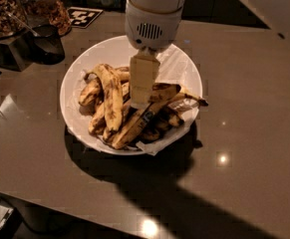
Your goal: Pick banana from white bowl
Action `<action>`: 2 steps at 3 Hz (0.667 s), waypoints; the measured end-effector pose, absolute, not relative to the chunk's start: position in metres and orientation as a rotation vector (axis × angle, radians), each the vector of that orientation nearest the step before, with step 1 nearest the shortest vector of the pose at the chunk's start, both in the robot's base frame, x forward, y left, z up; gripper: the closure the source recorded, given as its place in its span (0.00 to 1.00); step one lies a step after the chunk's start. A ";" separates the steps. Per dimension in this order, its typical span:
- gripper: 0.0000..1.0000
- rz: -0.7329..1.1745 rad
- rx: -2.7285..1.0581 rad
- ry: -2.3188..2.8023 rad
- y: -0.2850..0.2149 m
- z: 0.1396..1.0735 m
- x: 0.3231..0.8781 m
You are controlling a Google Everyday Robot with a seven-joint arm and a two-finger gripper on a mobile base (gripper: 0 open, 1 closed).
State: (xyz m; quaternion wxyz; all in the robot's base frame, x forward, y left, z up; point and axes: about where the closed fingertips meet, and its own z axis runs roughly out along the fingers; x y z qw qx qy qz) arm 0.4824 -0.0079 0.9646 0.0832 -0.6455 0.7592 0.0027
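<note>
The white bowl stands mid-table, lined with crinkled white paper and holding several overripe bananas. The banana, short, plump and blotched, lies right of centre, with its thin stem pointing to the right rim. My gripper hangs straight down from the top of the view over the middle of the pile, its tip at this banana's left end and still just above the fruit. A longer banana with a sticker runs diagonally below it. A long dark-streaked banana lies to the left.
Glass jars of nuts and a dark holder stand at the back left. A black-and-white marker tag lies behind the bowl. The grey table's front edge runs along the bottom left.
</note>
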 end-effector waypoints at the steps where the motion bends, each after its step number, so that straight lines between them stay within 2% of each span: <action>1: 0.27 0.031 -1.946 2.286 -0.005 0.952 0.488; 2: 0.29 0.051 -1.960 2.315 -0.003 0.939 0.492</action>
